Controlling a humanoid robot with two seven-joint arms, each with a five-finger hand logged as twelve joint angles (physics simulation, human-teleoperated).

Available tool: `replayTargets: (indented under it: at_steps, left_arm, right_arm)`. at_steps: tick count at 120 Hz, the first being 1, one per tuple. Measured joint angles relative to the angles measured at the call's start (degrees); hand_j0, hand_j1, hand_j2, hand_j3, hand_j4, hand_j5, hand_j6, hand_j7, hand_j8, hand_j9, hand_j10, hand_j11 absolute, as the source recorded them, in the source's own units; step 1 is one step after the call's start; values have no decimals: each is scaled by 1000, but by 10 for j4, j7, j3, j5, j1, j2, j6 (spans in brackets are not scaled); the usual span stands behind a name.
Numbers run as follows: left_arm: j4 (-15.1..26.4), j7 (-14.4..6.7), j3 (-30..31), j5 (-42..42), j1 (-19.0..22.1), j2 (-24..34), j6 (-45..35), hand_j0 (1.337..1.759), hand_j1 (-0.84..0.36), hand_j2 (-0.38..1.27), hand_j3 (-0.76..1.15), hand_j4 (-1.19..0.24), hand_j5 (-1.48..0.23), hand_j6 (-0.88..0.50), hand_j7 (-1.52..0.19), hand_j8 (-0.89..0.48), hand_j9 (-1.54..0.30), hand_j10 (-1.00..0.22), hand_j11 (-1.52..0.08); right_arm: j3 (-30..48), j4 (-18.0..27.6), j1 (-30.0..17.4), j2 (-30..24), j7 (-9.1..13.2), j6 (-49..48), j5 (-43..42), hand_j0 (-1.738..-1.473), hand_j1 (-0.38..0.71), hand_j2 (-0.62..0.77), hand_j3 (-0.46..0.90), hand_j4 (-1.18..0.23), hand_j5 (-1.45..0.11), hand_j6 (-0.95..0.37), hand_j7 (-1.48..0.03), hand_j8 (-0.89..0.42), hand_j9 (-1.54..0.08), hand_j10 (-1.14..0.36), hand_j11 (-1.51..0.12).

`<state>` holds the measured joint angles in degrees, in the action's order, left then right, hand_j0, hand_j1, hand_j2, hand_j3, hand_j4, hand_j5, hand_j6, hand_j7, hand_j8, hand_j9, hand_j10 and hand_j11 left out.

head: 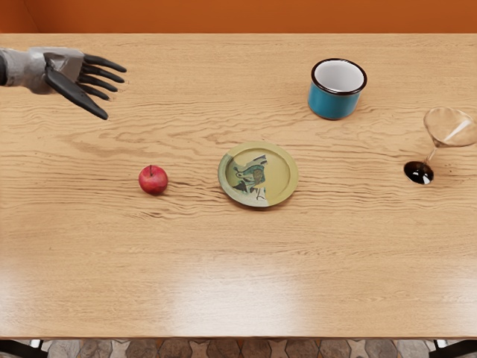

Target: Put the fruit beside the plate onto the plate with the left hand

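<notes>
**Left hand open and far from the apple: reach not yet made**

Head view. The left hand (pixel 78 78) hangs over the far left part of the table (pixel 238 276), its arm coming in from the left edge. Its dark fingers are stretched out and spread, and it holds nothing. The right arm does not show.

The apple (pixel 153 180) sits on the bare wood to the left of the plate (pixel 283 168), near it but with a clear strip of table between them. It is well apart from the hand. The plate is empty, so the task looks to be at its very start.

To do the reach well, the hand should probably travel toward the camera and a little to the right, then come down on the apple from above or from its left. A brush from the side could roll the fruit away. The fingers should close round its widest part before any lift. The carry is short, yet the apple needs to clear the plate's low rim and be let go low over the middle, or it may roll off again. The blue mug (pixel 337 89) and the stemmed glass (pixel 449 127) stand far to the right, out of the path.

The apple is small, round and red, with a glossy highlight and a dark dimple on top. It looks smooth and firm, easy to grip but ready to roll
</notes>
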<state>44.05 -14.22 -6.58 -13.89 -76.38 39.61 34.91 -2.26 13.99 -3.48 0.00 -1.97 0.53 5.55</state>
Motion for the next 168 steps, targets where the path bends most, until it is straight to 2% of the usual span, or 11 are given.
replayTargets:
  at_steps: [21,40,50,62,67,82,89,101,117,141,168]
  left_arm:
    - [-7,0,0,-5,17,6,1,1658,54,48,5,-249,-321,-249,-321,-246,-325,-247,-319]
    - [-7,0,0,-105,26,8,-3,1658,53,49,2,-249,-322,-250,-322,-248,-324,-248,-321]
    - [-4,2,4,-137,42,-1,-46,1658,52,50,1,-250,-323,-250,-323,-249,-324,-249,-322]
    - [41,3,45,-182,25,-12,-141,1658,34,54,1,-265,-343,-266,-343,-265,-343,-265,-342]
    - [67,3,88,-193,-6,-24,-200,1658,28,55,1,-269,-349,-269,-349,-269,-349,-268,-348]
    - [153,3,215,-203,-45,-48,-370,1658,20,56,0,-277,-358,-278,-358,-277,-359,-277,-358]
    - [195,3,271,-195,-75,-70,-432,1658,16,57,0,-280,-362,-280,-362,-280,-362,-279,-361]
    - [267,2,324,-168,-96,-73,-485,1658,13,58,0,-283,-366,-283,-366,-283,-366,-282,-365]
    - [335,0,348,-132,-111,-93,-508,1658,10,58,0,-285,-369,-286,-369,-285,-369,-285,-368]
    - [373,-2,361,-108,-117,-107,-514,1658,4,59,0,-289,-375,-290,-375,-290,-375,-289,-374]
    - [360,-1,392,-103,-117,-147,-574,1658,-33,65,0,-320,-415,-320,-415,-320,-415,-320,-415]
  right_arm:
    - [0,-3,0,0,2,2,-1,-1658,-310,-7,0,-32,-42,-32,-42,-32,-42,-32,-42]
    - [1,-4,0,0,2,3,-1,-1658,-310,-7,0,-32,-42,-32,-42,-32,-42,-32,-42]
    - [1,-4,0,0,2,3,-1,-1658,-310,-7,0,-32,-42,-32,-42,-32,-42,-32,-42]
    - [1,-4,0,0,2,3,-1,-1658,-310,-7,0,-32,-42,-32,-42,-32,-42,-32,-42]
    - [1,-5,0,0,2,3,-1,-1658,-310,-7,0,-32,-42,-32,-42,-32,-42,-32,-42]
    - [1,-5,0,0,2,3,-1,-1658,-310,-7,0,-32,-42,-32,-42,-32,-42,-32,-42]
    - [1,-5,0,0,2,3,-1,-1658,-310,-7,0,-32,-42,-32,-42,-32,-42,-32,-42]
    - [1,-5,0,0,2,3,-1,-1658,-310,-7,0,-32,-42,-32,-42,-32,-42,-32,-42]
    - [1,-5,0,0,2,3,-1,-1658,-310,-7,0,-32,-42,-32,-42,-32,-42,-32,-42]
    - [1,-5,0,0,2,3,-1,-1658,-311,-7,0,-32,-41,-32,-41,-32,-41,-32,-41]
    - [1,-5,0,0,2,3,-1,-1658,-310,-7,0,-32,-42,-32,-42,-32,-42,-32,-42]
